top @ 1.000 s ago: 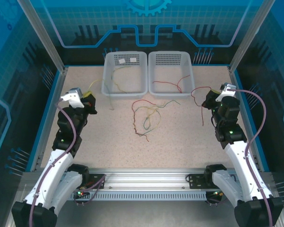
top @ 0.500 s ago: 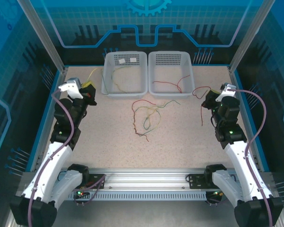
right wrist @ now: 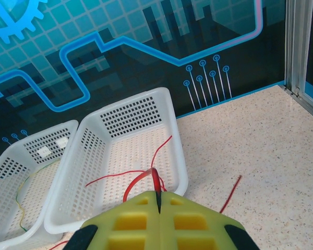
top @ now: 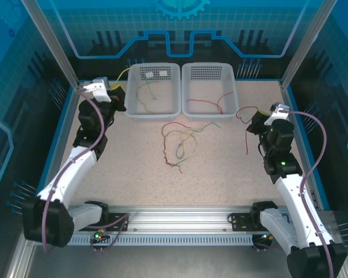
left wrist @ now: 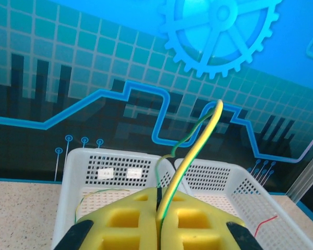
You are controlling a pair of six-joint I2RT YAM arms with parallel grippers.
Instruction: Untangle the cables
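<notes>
My left gripper (top: 113,94) is shut on a yellow-green cable (top: 126,72), held up beside the left white basket (top: 152,114). In the left wrist view the yellow pads (left wrist: 130,219) pinch that cable (left wrist: 198,138), which arches up over the basket (left wrist: 73,166). My right gripper (top: 254,123) is shut on a red cable (top: 244,110) whose tail hangs to the table (top: 247,147). The right wrist view shows that red cable (right wrist: 152,174) looping out from the closed pads (right wrist: 193,219). A tangle of red, green and yellowish cables (top: 180,142) lies mid-table.
The left basket holds a yellow-green wire (top: 144,92). The right basket (top: 211,113) holds a red wire (top: 211,103). Both baskets stand side by side at the far edge. Metal posts and blue walls ring the table (top: 220,174).
My left arm has swung away from me and rightward, carrying the yellow-green cable up to the left basket's corner. The right arm has barely moved.
</notes>
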